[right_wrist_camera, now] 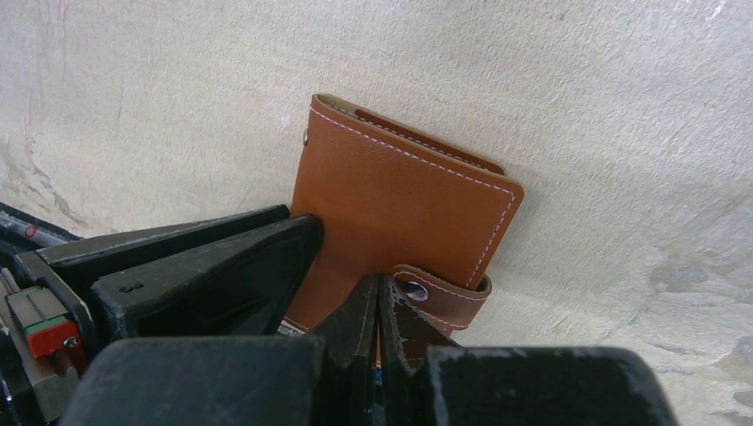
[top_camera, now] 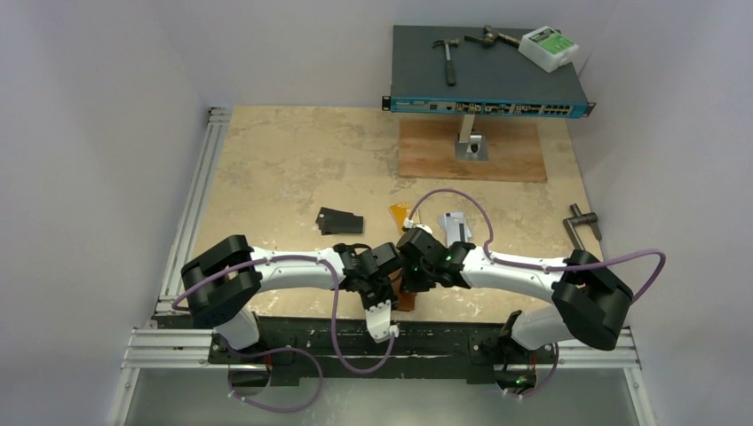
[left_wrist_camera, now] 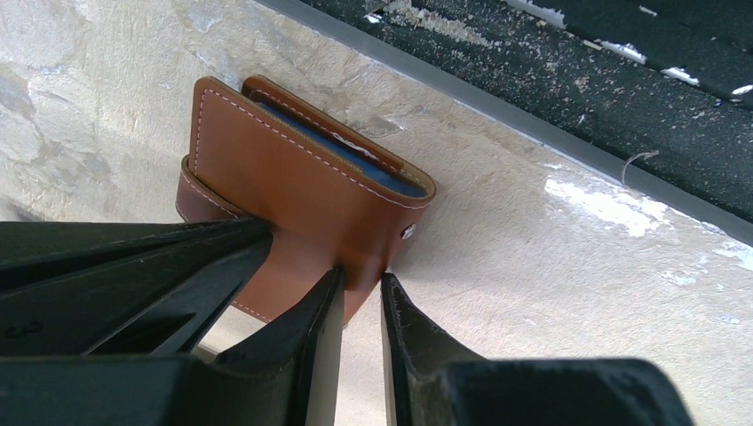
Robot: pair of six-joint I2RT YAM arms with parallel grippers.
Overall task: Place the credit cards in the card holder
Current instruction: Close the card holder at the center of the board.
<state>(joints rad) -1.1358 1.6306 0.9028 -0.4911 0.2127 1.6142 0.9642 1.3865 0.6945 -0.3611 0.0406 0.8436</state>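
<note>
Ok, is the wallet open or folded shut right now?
Folded but ajar, not spread: the left wrist view shows the wallet gaping along one edge, blue lining visible. Whether its tab is snapped, cannot tell.

Card holder (top_camera: 407, 295) is at the front centre of the table (top_camera: 293, 160), by the near edge, clamped between the left gripper (left_wrist_camera: 360, 282) on its left and the right gripper (right_wrist_camera: 377, 286) on its right. Behind it is a row: two overlapping cards (top_camera: 340, 221) left, single card (top_camera: 400, 214) middle, two more overlapping cards right. Back right, a network switch (top_camera: 488, 89) stands raised over a board (top_camera: 435, 155). A hammer (top_camera: 448, 58), second hammer (top_camera: 490, 37) and small box (top_camera: 549, 48) lie on the switch. T-handle tool (top_camera: 582, 224) lies near the right edge.
</note>
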